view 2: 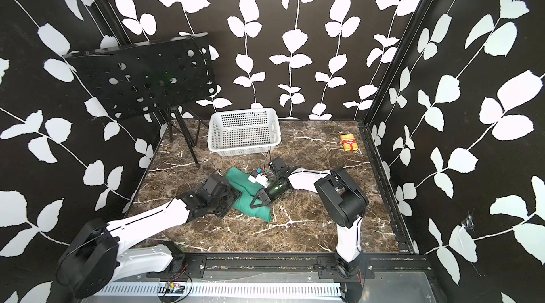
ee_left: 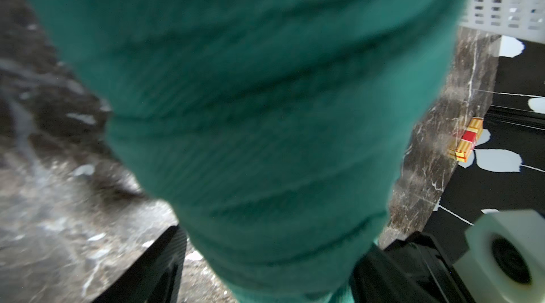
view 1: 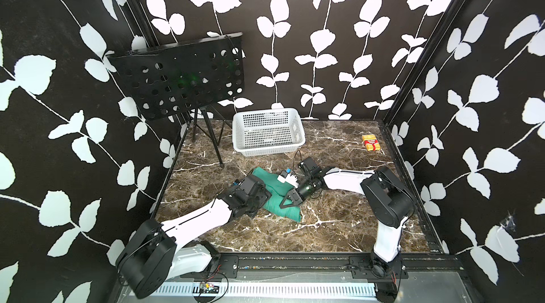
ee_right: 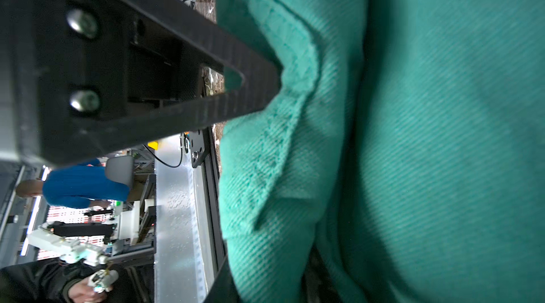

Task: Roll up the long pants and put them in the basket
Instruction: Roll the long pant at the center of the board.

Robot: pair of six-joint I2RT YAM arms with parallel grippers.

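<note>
Pants (view 1: 275, 188) lie rolled into a short bundle at mid-bench (view 1: 265, 239). Left gripper (ee_left: 277, 260) straddles the roll, its jaws spread wide, with a sliver of bench showing beside one finger (ee_left: 165, 260). Right gripper (ee_right: 265, 83) is clenched on a hemmed fold at the roll's side. Basket (view 1: 300, 136) sits behind, and box (view 1: 371, 142) lies by the far right edge. Open marble runs from the roll to the near rail.

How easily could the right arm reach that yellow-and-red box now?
Probably not at once: the right gripper is pinched on the long pants. The box lies alone near the far right corner, with nothing in between, so it looks reachable after letting go.
</note>
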